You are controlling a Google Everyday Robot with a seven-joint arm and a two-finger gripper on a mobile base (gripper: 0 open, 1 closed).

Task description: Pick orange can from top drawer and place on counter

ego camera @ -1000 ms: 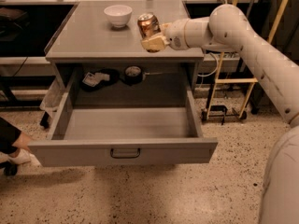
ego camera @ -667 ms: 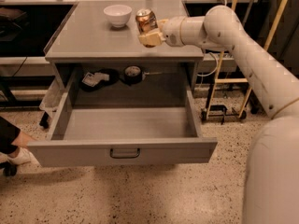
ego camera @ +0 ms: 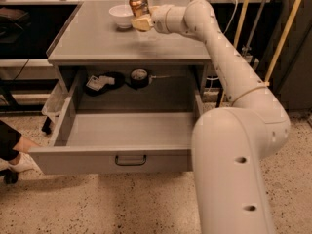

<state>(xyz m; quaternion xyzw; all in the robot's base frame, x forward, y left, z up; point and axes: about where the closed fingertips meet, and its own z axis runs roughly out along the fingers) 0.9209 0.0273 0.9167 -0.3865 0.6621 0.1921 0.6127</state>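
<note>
The orange can (ego camera: 139,5) is held upright in my gripper (ego camera: 142,18), above the far part of the counter (ego camera: 97,40). It hangs just right of the white bowl (ego camera: 121,15). My gripper is shut on the can's lower half, at the end of the white arm that reaches in from the right. The top drawer (ego camera: 124,135) is pulled fully out below the counter. Its grey floor is bare toward the front and its dark bar handle (ego camera: 130,160) faces me.
In the back of the drawer lie a dark pouch with a white label (ego camera: 100,82) and a round black object (ego camera: 139,76). A person's leg and shoe (ego camera: 13,155) show at the left edge. Poles and a trolley stand to the right.
My gripper has carried the can left and farther back over the counter, closer to the white bowl. My arm has also shifted, so it fills more of the right side.
</note>
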